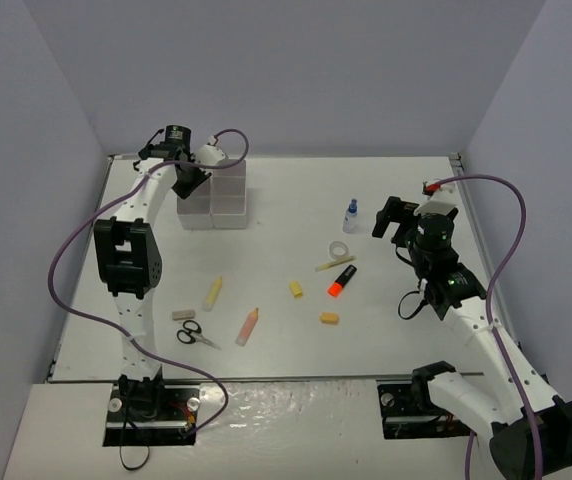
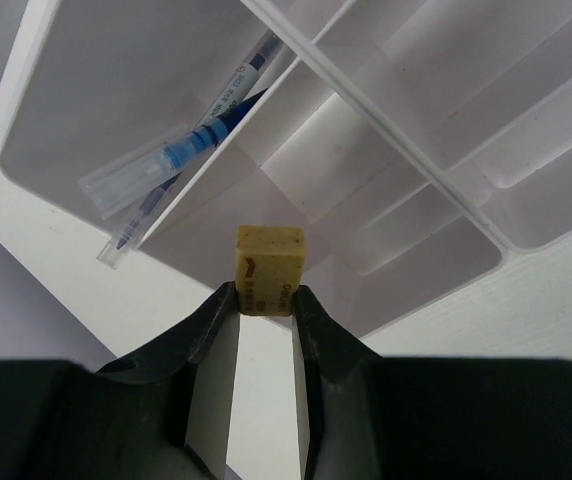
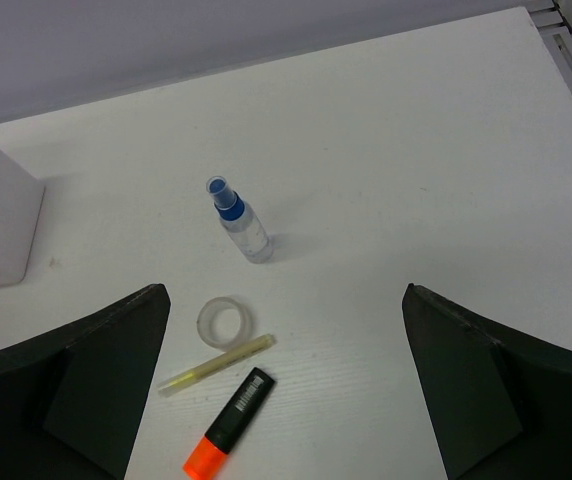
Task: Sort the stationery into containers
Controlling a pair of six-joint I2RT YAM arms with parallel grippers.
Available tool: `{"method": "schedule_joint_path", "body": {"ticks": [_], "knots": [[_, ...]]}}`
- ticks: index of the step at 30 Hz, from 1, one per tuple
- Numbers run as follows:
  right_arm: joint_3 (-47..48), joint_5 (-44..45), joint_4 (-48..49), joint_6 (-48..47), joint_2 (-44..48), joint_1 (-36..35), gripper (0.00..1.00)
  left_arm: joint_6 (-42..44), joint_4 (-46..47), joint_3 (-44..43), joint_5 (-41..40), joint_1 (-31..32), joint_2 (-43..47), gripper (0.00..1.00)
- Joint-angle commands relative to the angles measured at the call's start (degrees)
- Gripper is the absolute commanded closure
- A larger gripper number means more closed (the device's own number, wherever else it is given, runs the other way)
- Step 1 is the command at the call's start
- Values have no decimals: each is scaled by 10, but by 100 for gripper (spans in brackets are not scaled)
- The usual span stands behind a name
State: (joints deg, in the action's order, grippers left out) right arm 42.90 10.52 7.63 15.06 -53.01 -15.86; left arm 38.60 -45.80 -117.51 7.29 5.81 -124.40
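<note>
Poised above the white containers (image 1: 228,205) at the far left of the surface (image 1: 296,190), with the left gripper (image 2: 266,300) closed narrowly on a small yellow eraser (image 2: 269,265), pinched by its lower end, upright, seemingly over the compartment beside the one holding pens (image 2: 181,160). Probably light, rubbery, grippy and hard to damage; best taken across its flat sides, as here. Over on the right, hanging wide and empty: right gripper (image 3: 284,300), above a blue-capped bottle (image 3: 241,222), tape roll (image 3: 224,322) and orange marker (image 3: 228,425).
</note>
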Motion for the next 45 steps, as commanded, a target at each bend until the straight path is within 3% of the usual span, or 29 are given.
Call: {"method": "schedule_joint_path", "body": {"ticks": [1,11,18,21,23,25,28,31,35,40,45], "knots": [[3,17,48,-7,7,-1,0,8,32,-28,-30,5,26,97],[4,12,46,-8,20,-2,0,-4,18,-32,-14,10,41,54],[0,8,43,-4,27,-2,0,-38,1,-51,9,10,74,47],[-2,0,40,-1,30,-2,0,-72,-94,-98,77,9,103,45],[-4,-1,37,-1,37,-2,0,-45,-167,-92,148,7,135,40],[-9,-1,36,0,46,-3,0,0,-236,-33,190,8,182,35],[-20,-2,35,0,60,-2,0,83,-268,114,177,8,252,31],[-28,-6,36,-2,69,-2,0,134,-254,245,123,4,299,31],[-37,-12,36,-7,76,-2,0,197,-215,403,110,-11,352,31],[-45,-11,36,-14,85,-2,0,224,-118,516,108,-11,396,32],[-51,-6,36,-18,92,-2,0,248,-63,574,144,-8,400,32]]}}
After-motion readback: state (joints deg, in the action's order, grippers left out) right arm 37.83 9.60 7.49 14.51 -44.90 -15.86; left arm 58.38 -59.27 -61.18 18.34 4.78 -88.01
